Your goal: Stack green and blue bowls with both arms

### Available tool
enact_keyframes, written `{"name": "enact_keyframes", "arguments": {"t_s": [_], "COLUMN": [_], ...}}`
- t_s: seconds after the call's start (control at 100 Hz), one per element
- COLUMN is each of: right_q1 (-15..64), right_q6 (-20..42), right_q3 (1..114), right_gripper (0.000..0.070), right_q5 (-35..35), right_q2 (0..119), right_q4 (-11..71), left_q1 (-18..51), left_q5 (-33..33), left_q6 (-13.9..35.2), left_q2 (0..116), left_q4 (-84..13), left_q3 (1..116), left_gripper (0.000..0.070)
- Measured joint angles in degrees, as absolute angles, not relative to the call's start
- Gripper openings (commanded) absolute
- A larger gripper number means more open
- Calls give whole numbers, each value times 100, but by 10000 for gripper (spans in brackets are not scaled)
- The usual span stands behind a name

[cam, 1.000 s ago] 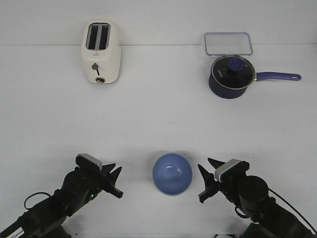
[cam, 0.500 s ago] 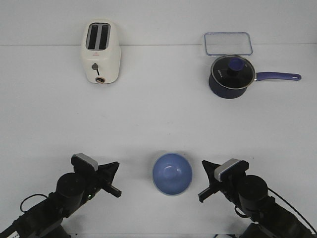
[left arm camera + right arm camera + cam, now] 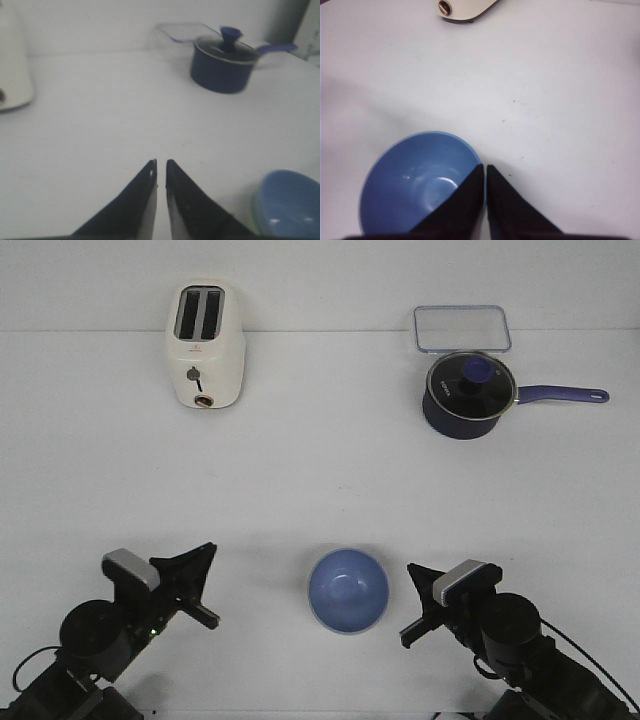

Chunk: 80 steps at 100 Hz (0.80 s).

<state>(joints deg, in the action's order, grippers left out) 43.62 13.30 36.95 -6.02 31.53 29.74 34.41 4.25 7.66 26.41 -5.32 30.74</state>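
The blue bowl sits at the front middle of the table, between my two grippers. In the left wrist view a thin pale green edge of the green bowl shows under its rim, so the blue bowl sits nested in the green one. My left gripper is shut and empty, well to the left of the bowls; its fingertips nearly touch. My right gripper is shut and empty just right of the bowls. In the right wrist view it lies beside the blue bowl's rim.
A cream toaster stands at the back left. A dark navy saucepan with a glass lid and a long handle stands at the back right, with a clear lidded box behind it.
My left arm has drawn back to the left, away from the bowls. My right arm has hardly moved. The bowls have stayed in place.
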Motion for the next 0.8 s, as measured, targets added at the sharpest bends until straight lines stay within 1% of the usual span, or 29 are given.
{"name": "enact_keyframes", "arguments": {"t_s": [0.04, 0.09, 0.19, 0.25, 0.32, 0.47, 0.6, 0.8], "right_q1": [4359, 4362, 4362, 4359, 4362, 4362, 4359, 4362], "right_q6": [1330, 1330, 1330, 1330, 1330, 1330, 1330, 1330], "right_q3": [3695, 3695, 3695, 3697, 3695, 3695, 3695, 3695], "right_gripper": [11, 11, 11, 11, 11, 11, 11, 11], "right_q5": [-604, -602, -604, -604, -602, -604, -604, -602], "right_q2": [3153, 3153, 3153, 3153, 3153, 3153, 3153, 3153], "right_q4": [2974, 2974, 2974, 2974, 2974, 2974, 2974, 2958], "left_q1": [3094, 2504, 1520, 1081, 720, 336, 322, 325], "left_q5": [362, 309, 311, 314, 309, 309, 303, 307], "left_q6": [596, 403, 237, 213, 196, 178, 178, 178], "left_q2": [2414, 2112, 1549, 1173, 784, 336, 14, 27], "left_q4": [-333, -32, 309, 316, 314, 375, 235, 239], "left_q3": [2816, 2333, 1413, 969, 609, 220, 196, 196], "left_gripper": [15, 15, 15, 15, 15, 15, 15, 15]}}
